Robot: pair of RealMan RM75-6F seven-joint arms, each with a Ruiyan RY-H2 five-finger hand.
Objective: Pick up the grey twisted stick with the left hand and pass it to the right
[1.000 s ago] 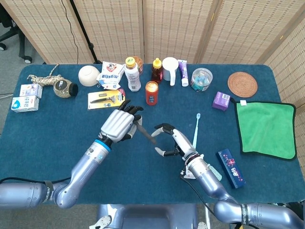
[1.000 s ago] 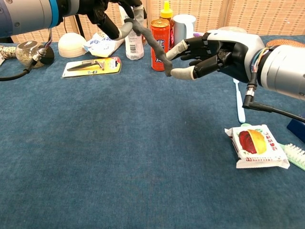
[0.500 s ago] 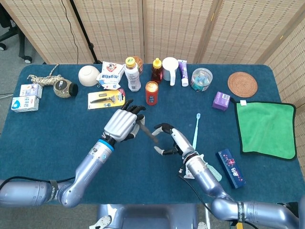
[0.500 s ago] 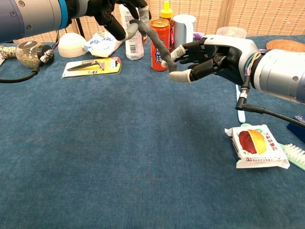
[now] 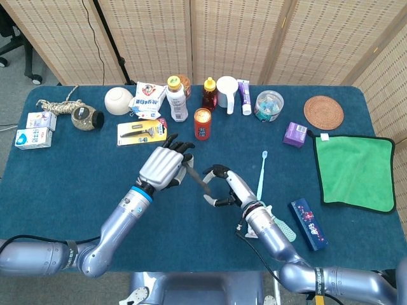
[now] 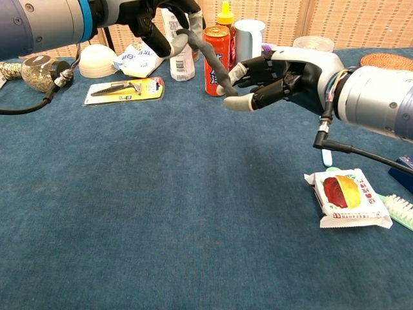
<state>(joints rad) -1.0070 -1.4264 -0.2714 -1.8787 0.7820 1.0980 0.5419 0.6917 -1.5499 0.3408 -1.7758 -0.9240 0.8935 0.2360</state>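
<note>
**A:** The left robot hand (image 5: pixel 164 167) pinches the upper end of the grey twisted stick (image 6: pixel 208 59), which hangs in the air above the middle of the table (image 5: pixel 76 165), slanting down to the right.

**B:** That slant looks deliberate: it offers the free lower end to the right robot hand (image 6: pixel 279 76), whose fingers are apart and curved around the tip. I can't tell whether they touch it; I'd say nothing is gripped there.

**A:** So the handover looks near, but not done.

**B:** Room to work?

**A:** Fair. Just behind the stick stands a red can (image 5: pixel 202 123), with bottles along the far edge. A toothbrush (image 5: pixel 261 173) lies to the right and a snack packet (image 6: pixel 348 197) nearer. The blue cloth below the two hands is bare, well in from every edge.
</note>
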